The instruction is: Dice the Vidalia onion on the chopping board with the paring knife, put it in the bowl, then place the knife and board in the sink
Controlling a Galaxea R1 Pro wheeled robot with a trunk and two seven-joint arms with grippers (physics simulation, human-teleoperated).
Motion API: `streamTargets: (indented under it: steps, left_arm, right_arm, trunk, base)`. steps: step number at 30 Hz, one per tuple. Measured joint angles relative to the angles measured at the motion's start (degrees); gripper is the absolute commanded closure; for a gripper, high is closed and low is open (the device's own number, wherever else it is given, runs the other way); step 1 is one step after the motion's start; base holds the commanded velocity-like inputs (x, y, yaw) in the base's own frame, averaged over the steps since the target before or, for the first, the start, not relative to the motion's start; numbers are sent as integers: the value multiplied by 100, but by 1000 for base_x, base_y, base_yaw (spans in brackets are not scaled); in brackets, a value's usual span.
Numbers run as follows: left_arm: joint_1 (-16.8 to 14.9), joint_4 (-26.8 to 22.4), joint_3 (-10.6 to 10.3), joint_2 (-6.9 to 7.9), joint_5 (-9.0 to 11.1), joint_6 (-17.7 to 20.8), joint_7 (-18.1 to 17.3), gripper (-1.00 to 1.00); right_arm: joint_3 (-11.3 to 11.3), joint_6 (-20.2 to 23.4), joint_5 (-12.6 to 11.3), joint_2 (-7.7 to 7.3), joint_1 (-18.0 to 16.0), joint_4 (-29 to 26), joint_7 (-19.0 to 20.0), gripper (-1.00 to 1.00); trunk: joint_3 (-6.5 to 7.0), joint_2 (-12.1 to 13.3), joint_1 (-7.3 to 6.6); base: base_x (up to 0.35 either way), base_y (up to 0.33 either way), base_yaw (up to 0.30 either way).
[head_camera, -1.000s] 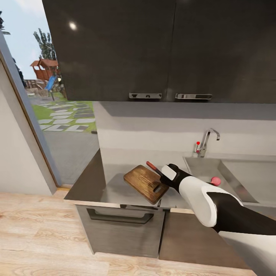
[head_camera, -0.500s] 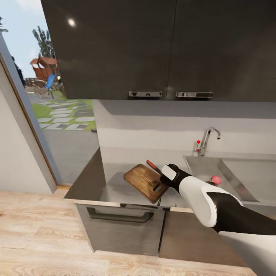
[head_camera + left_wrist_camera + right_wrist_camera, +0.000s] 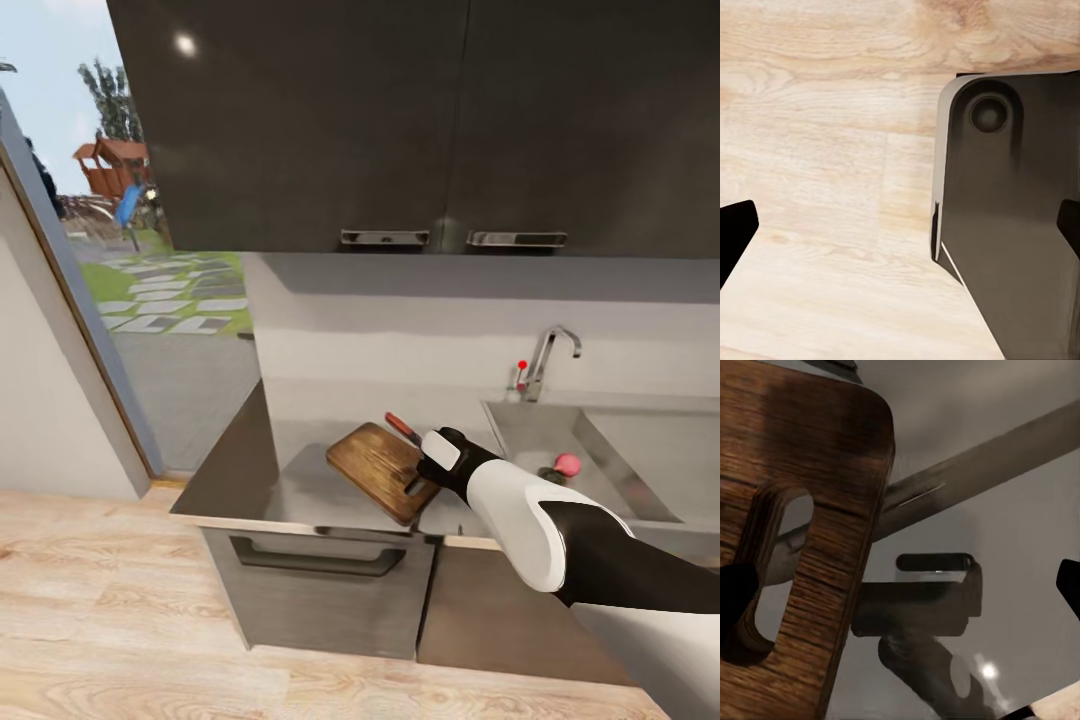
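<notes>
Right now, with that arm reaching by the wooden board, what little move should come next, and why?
Probably close the right claw on the chopping board. Its slot end sits between the open fingers in the right wrist view, while the Vidalia onion lies in the sink, so the board likely gets repositioned first.

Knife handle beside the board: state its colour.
Red-brown. The knife handle shows best in the head view, at the chopping board's far edge.

Paring knife blade behind the right tool.
</notes>
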Motion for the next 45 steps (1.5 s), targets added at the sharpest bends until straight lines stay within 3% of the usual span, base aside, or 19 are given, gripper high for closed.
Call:
streamTargets:
  steps: [20, 45]
  left_arm:
    - [-1, 0, 0, -1, 0, 0, -1, -100]
    - [-1, 0, 0, 1, 0, 2, -1, -100]
  right_arm:
    - [-1, -6, 0, 0, 0, 0, -1, -100]
    - [0, -9, 0, 0, 0, 0, -1, -100]
  trunk:
    - [-17, 0, 0]
    - [-187, 0, 0]
  base:
    - [0, 6, 0]
    - [0, 30, 0]
